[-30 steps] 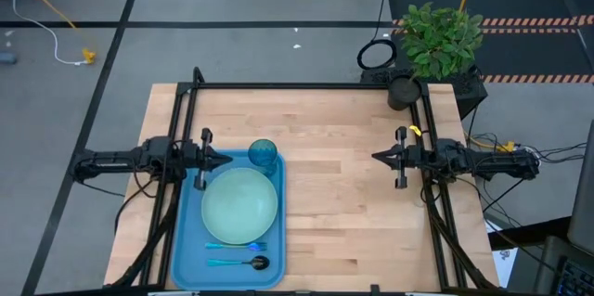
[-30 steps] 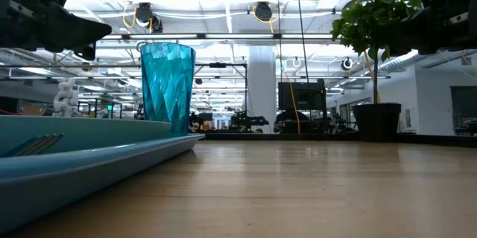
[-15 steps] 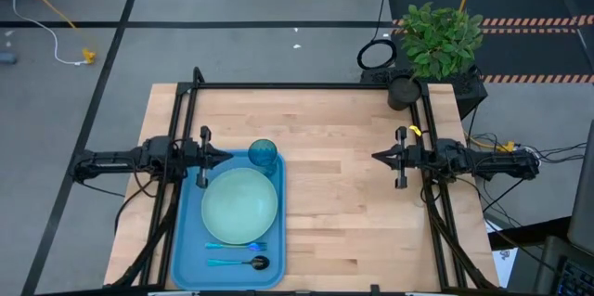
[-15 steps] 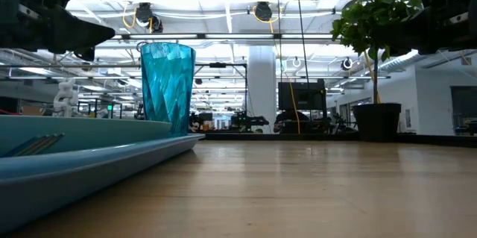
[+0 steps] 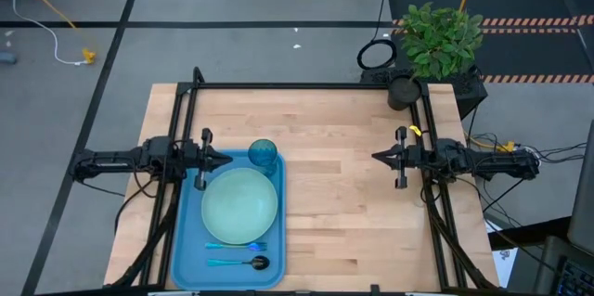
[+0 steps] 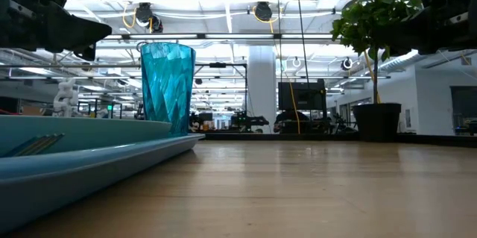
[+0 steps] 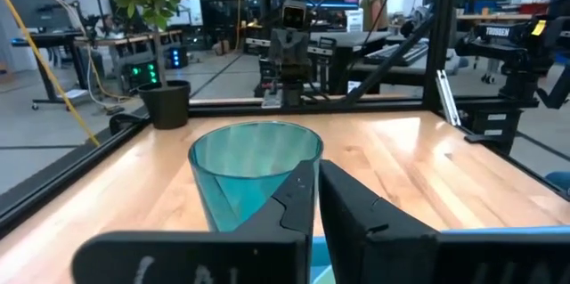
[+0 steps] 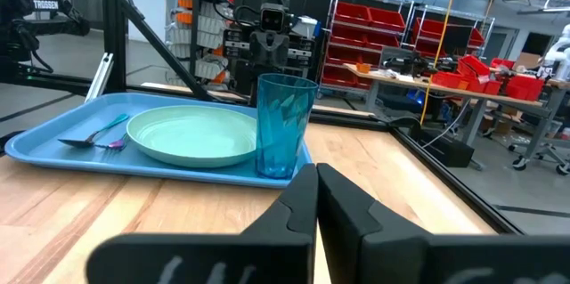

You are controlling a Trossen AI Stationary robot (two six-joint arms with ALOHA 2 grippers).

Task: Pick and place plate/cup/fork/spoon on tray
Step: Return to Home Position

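Note:
The blue tray lies on the table's left half. On it rest the mint-green plate, the teal cup upright at its far right corner, and the fork and spoon near its front. My left gripper is shut, hovering over the tray's far edge beside the cup. My right gripper is shut and empty above the table's right half, its fingers pointing at the tray.
A potted plant stands at the table's far right corner. A dark frame runs along the table's far edge and sides. Bare wood lies between the tray and my right arm.

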